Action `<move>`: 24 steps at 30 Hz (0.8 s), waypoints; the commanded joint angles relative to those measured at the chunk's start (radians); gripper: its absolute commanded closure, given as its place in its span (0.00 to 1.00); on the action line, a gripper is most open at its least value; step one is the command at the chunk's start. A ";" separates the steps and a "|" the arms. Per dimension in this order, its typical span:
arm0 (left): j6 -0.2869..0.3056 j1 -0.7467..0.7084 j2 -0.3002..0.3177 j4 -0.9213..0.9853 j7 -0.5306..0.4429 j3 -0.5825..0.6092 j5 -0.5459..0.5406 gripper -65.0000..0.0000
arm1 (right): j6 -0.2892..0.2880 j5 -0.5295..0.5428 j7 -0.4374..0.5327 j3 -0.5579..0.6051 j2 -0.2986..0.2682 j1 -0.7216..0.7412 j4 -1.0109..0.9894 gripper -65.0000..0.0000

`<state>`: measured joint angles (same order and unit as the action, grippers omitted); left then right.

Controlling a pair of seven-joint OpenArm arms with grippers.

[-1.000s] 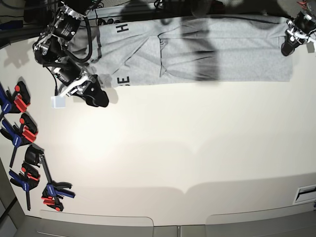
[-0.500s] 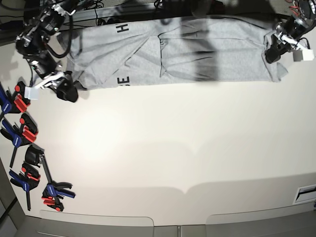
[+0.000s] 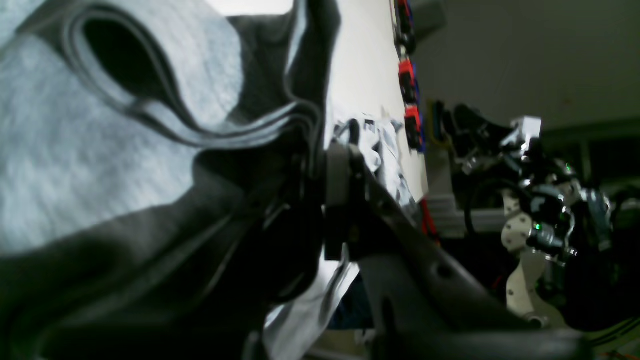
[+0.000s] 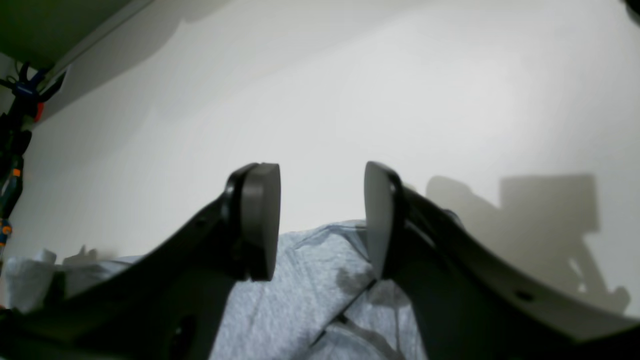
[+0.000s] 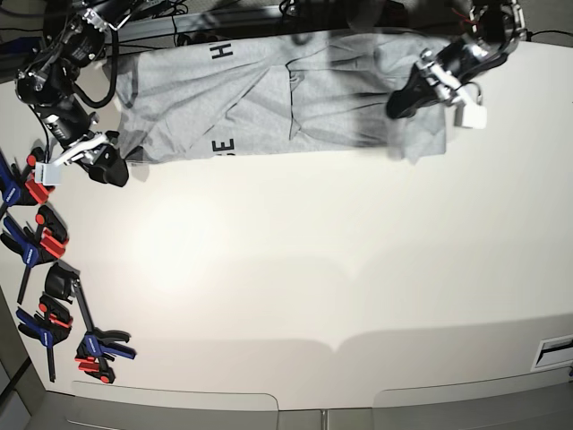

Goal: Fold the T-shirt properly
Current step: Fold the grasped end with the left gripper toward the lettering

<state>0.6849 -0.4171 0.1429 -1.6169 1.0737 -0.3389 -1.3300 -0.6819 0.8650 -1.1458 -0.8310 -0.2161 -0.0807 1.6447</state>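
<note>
Bar clamps (image 5: pixel 40 242), red, blue and black, lie in a loose column on the table (image 5: pixel 295 269), on the near side of the T-shirt's lettered end. The broad stretch of tabletop nearer than the T-shirt is pale cream.

T-shirt (image 5: pixel 269 94): light heather-grey, spread lengthwise along the far edge of the table. Black block capitals show at its right-arm end, reading "H" and "E" among folds. Creases run across the middle; part lies in shadow.

Right gripper (image 5: pixel 106 167): just off the T-shirt's lettered end, above bare table, fingers (image 4: pixel 260 220) spread apart with nothing between them.

Left gripper (image 5: pixel 398 105): at the T-shirt's opposite end, fingers pinched tight on bunched grey cloth. That end is lifted and drawn inward, its hem crumpled and hanging in layered folds (image 3: pixel 165 120).
</note>
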 commanded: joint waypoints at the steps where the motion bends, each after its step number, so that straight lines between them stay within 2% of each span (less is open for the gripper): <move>1: 0.013 0.009 -0.005 -0.024 -0.012 0.021 -0.029 1.00 | -0.014 0.027 0.023 0.000 -0.016 0.010 0.017 0.60; 6: 0.013 0.027 -0.031 -0.037 -0.011 0.132 -0.021 1.00 | -0.014 0.028 0.023 0.000 -0.016 0.011 0.017 0.60; 12: 0.013 0.043 -0.032 -0.048 -0.013 0.253 0.010 1.00 | -0.014 0.028 0.023 0.000 -0.016 0.011 0.017 0.60; 23: 0.013 0.086 -0.032 -0.048 -0.057 0.341 0.084 1.00 | -0.014 0.028 0.023 0.000 -0.014 0.011 0.017 0.60; 24: 0.013 0.087 -0.032 -0.048 -0.054 0.342 0.083 0.92 | -0.014 0.028 0.024 0.000 -0.013 0.011 0.017 0.60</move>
<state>0.6849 -0.3374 0.1112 -1.6447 1.0325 0.0010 -1.2148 -0.6819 0.8650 -1.1454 -0.8272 -0.2134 -0.0807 1.6447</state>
